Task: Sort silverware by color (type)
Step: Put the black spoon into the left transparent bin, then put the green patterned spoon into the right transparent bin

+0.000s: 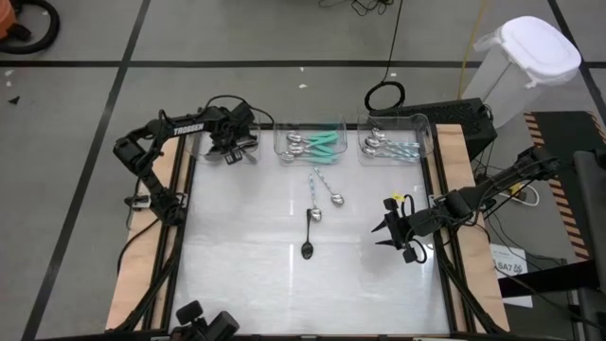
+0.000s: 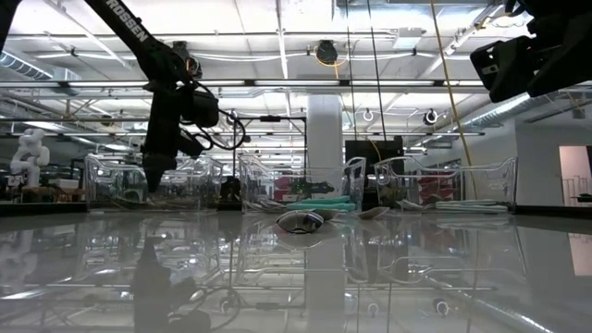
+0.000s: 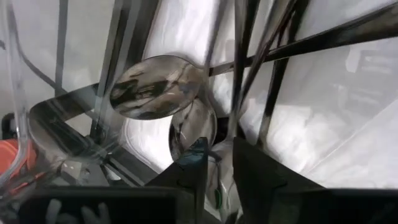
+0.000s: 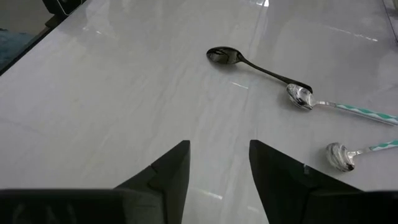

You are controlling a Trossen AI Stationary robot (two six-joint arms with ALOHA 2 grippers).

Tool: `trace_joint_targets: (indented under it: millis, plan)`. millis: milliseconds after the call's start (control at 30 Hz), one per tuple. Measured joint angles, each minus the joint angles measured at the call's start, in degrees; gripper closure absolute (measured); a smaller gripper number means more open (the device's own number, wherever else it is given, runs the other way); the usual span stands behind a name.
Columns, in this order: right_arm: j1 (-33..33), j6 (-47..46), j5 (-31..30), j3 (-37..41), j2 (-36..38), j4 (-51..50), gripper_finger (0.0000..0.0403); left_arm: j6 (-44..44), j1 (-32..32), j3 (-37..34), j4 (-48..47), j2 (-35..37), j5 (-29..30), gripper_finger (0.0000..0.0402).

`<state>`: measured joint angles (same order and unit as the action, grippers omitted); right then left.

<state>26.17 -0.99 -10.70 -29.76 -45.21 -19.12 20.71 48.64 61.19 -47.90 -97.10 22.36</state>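
A: What is seen from above?
B: The left claw [image 1: 230, 144] is held over the leftmost bin [image 1: 248, 152]; three spoons lie on the surface [image 1: 237, 256], among them a black spoon [image 1: 309, 234].

A: And at the wrists?
B: Dark spoons [image 3: 155, 87] are seen beyond the left fingers; whether anything is pinched cannot be told. The right claw [image 4: 219, 171] is spread, empty.

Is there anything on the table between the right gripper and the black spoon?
No. In the high view, only bare white tabletop lies between the right gripper and the black spoon; the right wrist view shows the same.
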Motion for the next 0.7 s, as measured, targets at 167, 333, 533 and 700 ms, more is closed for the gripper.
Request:
trace_joint_targets:
  millis: [167, 333, 533, 700]
  plan:
    - [0.0, 0.0, 0.0, 0.0, 0.0, -0.02, 0.0241, -2.92, -0.57, 0.0, -0.37, 0.0, 1.82, 0.0314]
    - [0.0, 0.07, 0.0, -0.02, 0.0, -0.02, 0.0241, -6.6, -2.69, -0.02, -0.64, 0.54, 3.25, 0.0314]
    - [0.0, 0.13, 0.0, -0.02, 0.0, 0.0, 0.0241, -13.18, -6.48, 0.25, -1.46, 4.34, 5.97, 0.0314]
    - [0.01, -0.22, -1.84, -0.02, -0.02, 0.0, 0.0241, -22.09, -10.7, 0.94, -4.25, 11.71, 5.73, 0.0314]
